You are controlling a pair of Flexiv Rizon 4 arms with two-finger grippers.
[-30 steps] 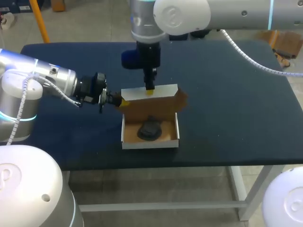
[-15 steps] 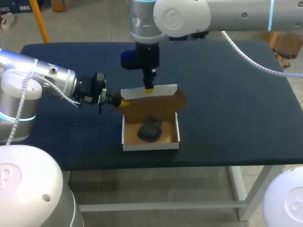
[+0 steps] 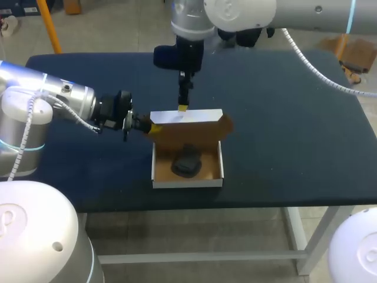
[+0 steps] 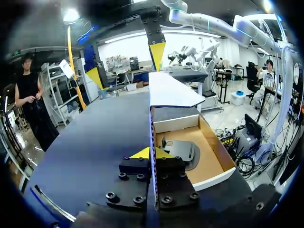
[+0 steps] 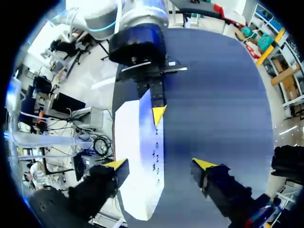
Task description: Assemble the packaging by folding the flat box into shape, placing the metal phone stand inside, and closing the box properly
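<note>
Right arm lifted over the last second, so the right tool (image 3: pixel 183 107) went from sitting down on the top edge of the lid (image 3: pixel 187 117) to hanging just above it, and the whole wrist sat a bit higher and further back over the tabletop (image 3: pixel 283 118). Its fingers were spread wide with nothing between them; in the right wrist view the white face of the lid was just lying under the gap, not pinched. The lid didn't flop when it let go, it stayed standing about upright at the back of the box (image 3: pixel 187 178), maybe tipped a hair. The left tool (image 3: pixel 150 126) hadn't budged: it was clamped shut on the box's left side, and in the left wrist view the thin card edge ran straight between its yellow tips. The phone stand (image 3: pixel 187 161) was lying inside the open tray, roughly in the middle, so the loading part looked done. My read is that the folding and the filling were finished and only the closing was left. The right arm probably backed off to come at the lid from behind and push it down forward, while the left kept the box from sliding.
</note>
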